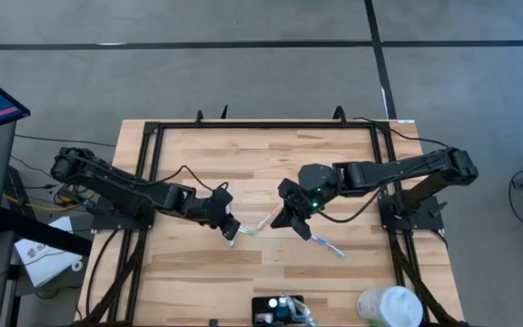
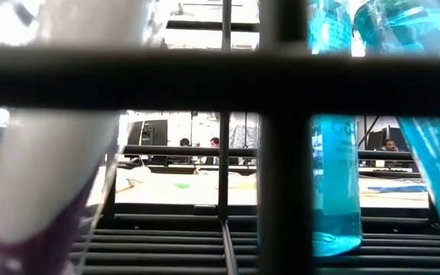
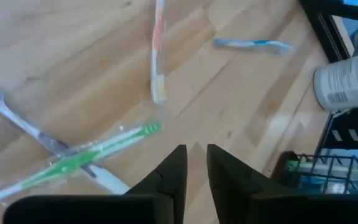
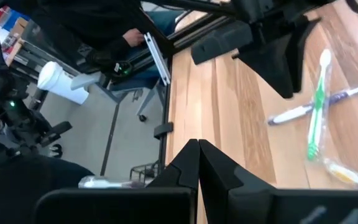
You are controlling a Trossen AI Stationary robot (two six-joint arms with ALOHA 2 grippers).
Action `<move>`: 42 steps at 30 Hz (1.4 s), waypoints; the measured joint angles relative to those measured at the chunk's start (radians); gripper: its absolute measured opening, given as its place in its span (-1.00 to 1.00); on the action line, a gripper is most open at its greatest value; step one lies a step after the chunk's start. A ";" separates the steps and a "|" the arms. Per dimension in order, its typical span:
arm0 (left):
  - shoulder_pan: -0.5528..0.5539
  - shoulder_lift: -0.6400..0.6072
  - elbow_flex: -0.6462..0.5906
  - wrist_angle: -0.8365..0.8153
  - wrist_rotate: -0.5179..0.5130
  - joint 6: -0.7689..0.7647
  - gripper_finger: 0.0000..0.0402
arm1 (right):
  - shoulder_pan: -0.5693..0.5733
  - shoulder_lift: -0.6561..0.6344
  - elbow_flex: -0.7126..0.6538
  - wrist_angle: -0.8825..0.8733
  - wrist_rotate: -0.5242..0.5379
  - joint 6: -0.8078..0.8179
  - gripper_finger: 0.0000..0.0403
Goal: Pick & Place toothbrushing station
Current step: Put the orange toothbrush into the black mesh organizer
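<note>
The low view is nearly blocked: black rack bars (image 2: 281,153) cross it, with a blurred white shape (image 2: 52,191) and blue translucent bottles (image 2: 334,183) pressed close against the lens. Through the gaps, people sit at desks in the room far behind.

In the high view the station (image 1: 278,311) sits at the counter's (image 1: 261,154) near edge and is cut off by the picture's bottom; it is a low black holder with something bluish-green in it that is too small to make out. A white round container (image 1: 390,306) stands just to its right, also partly cut off.

The left hand (image 3: 195,163) hovers over the middle of the counter, its fingers a narrow gap apart and gripping nothing. Just in front of it a green toothbrush (image 3: 92,152) in clear wrap lies across a white and purple one (image 3: 23,124). An orange and white toothbrush (image 3: 158,50) lies beyond them, and a blue one (image 3: 250,43) lies farther off, toward the white container.

The right hand (image 4: 197,163) is closed tight with nothing in it, hanging near the counter's centre, close to the crossed brushes. Past the counter's edge its wrist view shows a seated person's sleeve and hand (image 4: 132,37) and a white bin (image 4: 55,76).
</note>
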 joint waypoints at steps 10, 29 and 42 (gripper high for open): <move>-0.004 0.026 0.070 0.023 -0.076 0.027 -0.99 | 0.018 -0.011 0.000 -0.028 0.055 -0.100 -1.00; 0.015 0.194 0.083 -0.079 0.187 -0.270 -1.00 | 0.031 -0.006 0.000 -0.247 0.147 -0.121 -1.00; 0.097 0.198 0.072 -0.290 0.302 -0.335 -1.00 | 0.045 -0.006 0.000 -0.246 0.153 -0.124 -1.00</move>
